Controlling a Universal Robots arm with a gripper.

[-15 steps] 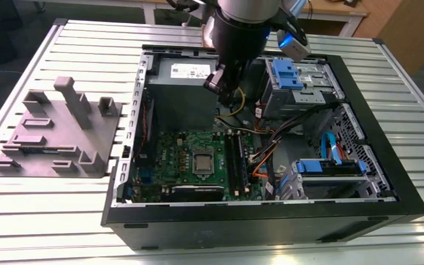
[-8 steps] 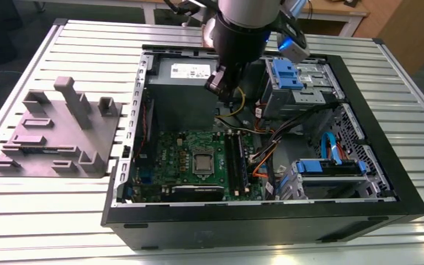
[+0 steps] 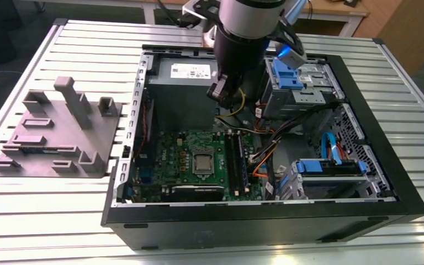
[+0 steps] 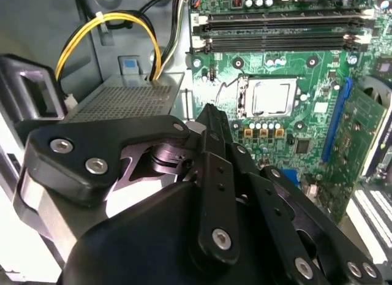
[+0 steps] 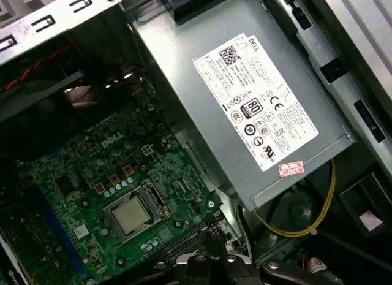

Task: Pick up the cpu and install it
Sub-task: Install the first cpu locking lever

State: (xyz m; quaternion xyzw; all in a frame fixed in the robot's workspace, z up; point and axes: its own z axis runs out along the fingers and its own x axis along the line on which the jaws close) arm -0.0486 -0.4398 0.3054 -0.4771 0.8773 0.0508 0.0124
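1. State of gripper [image 4: 210,113]: narrow, tips together, nothing held.
2. Position of gripper: raised over open case [image 3: 271,221], near power supply [image 5: 202,113], above edge of board [image 3: 166,157].
3. Location of cpu [image 3: 202,161]: seated flat in socket [image 4: 244,95] at centre of board, metal top up, well apart from gripper.

Looks steeply down on the whole open case [image 3: 271,221] in the exterior view; sits close above the motherboard [image 4: 318,83] [image 5: 79,168] in both wrist views.
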